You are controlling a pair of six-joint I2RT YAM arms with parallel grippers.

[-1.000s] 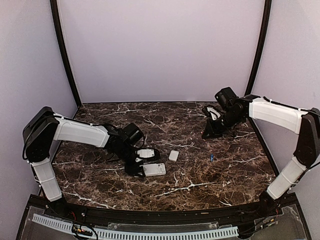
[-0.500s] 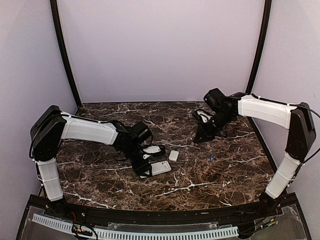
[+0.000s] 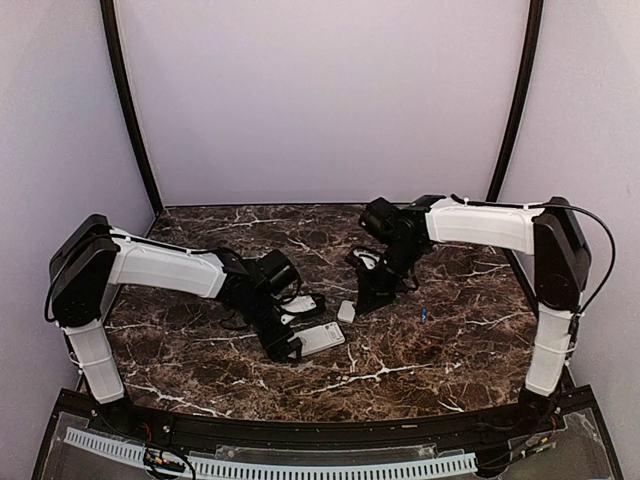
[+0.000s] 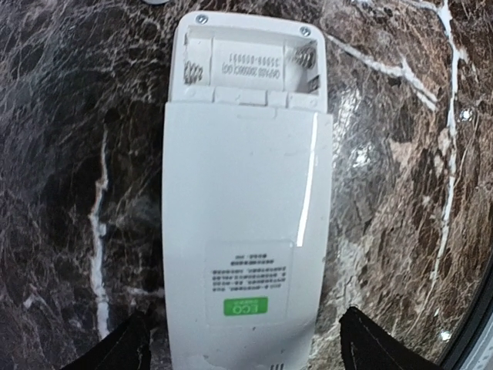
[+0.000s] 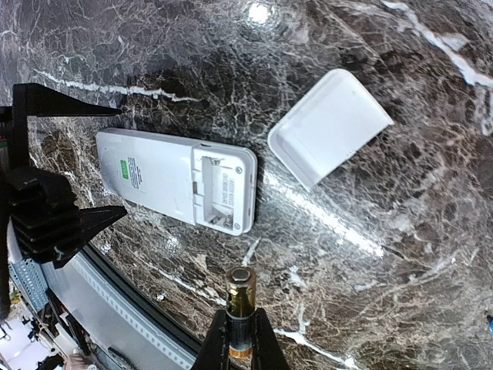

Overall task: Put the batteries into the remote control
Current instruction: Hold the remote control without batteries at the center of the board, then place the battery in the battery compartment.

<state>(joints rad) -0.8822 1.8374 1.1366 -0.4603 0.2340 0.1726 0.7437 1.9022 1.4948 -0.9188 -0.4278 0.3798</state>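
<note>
Marble bench [image 3: 450, 360] carries your remote control [image 4: 240, 223] back-up, bay bare, cover [image 5: 330, 127] set aside right, so cells can drop straight in. Your left end effector [image 4: 246, 351] straddles it spread (touching nothing), probably to steady it; your right end effector [image 5: 239, 333] pinches a battery [image 5: 239, 297] nearby.

Left end effector [image 3: 298, 338] at the remote control [image 3: 325, 338]; right end effector [image 3: 363, 303] seemingly just beside the cover [image 3: 346, 311]; battery [image 3: 424, 315] in the right end effector's grip.

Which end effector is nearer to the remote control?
Left. The left end effector straddles the remote control at its label end, a finger on each side. The right end effector, gripping a battery, hovers off past the open compartment end.
</note>
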